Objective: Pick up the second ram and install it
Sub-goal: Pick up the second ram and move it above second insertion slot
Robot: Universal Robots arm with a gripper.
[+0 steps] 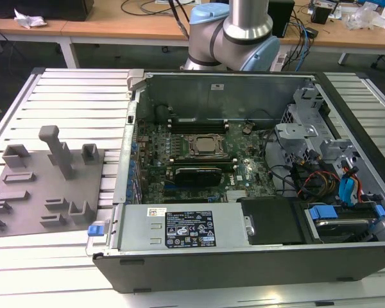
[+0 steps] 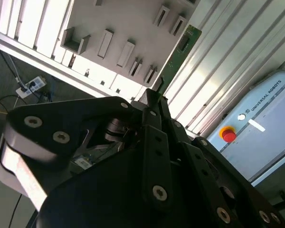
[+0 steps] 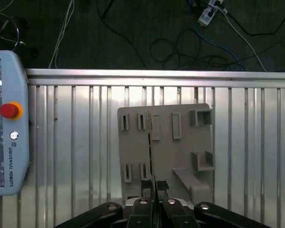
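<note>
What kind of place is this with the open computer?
Probably a robotics lab or workshop: a robot arm stands by an open computer case on a ribbed metal table, wooden benches carry cables, and the gripper holds the second ram.

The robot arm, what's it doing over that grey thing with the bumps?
The robot's gripper is pinching the second ram, a thin green strip, between its fingers. It holds the strip up in the air over the grey tray, which lies on the ribbed metal table. The open computer case sits next to the tray, on the exterior view's right of it. The strip is not in the computer yet.
</note>
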